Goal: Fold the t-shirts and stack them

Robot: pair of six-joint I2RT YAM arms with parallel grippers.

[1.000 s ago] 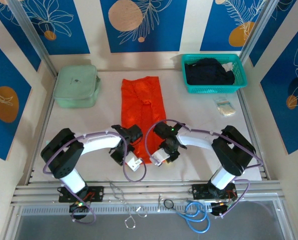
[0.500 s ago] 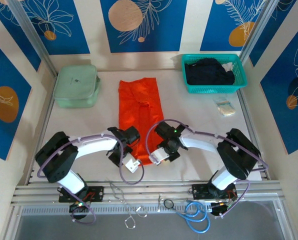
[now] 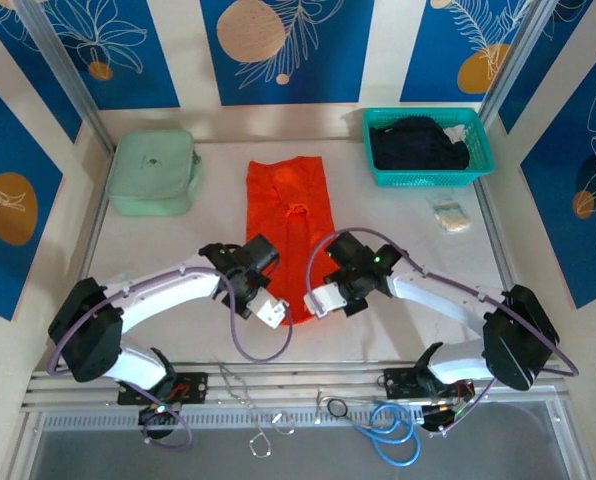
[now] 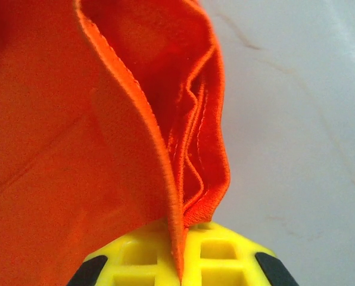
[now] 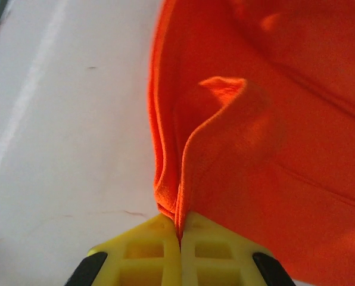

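The orange t-shirt [image 3: 290, 215] lies as a long narrow strip down the middle of the table, its near end lifted. My left gripper [image 3: 262, 256] is shut on the shirt's near left edge; in the left wrist view several layers of orange hem [image 4: 183, 149] run between the yellow fingers [image 4: 180, 241]. My right gripper [image 3: 342, 256] is shut on the near right edge, where the orange cloth [image 5: 267, 155] bunches into the closed fingers [image 5: 178, 229]. The black t-shirt [image 3: 416, 145] lies crumpled in the teal basket [image 3: 428, 178] at the far right.
A pale green lidded box [image 3: 153, 172] stands at the far left. A small pale packet [image 3: 448, 213] lies in front of the basket. White tabletop [image 4: 296, 119] shows beside the shirt on either side.
Both arms have risen, lifting the shirt's near end off the table. The shirt has shifted slightly right.
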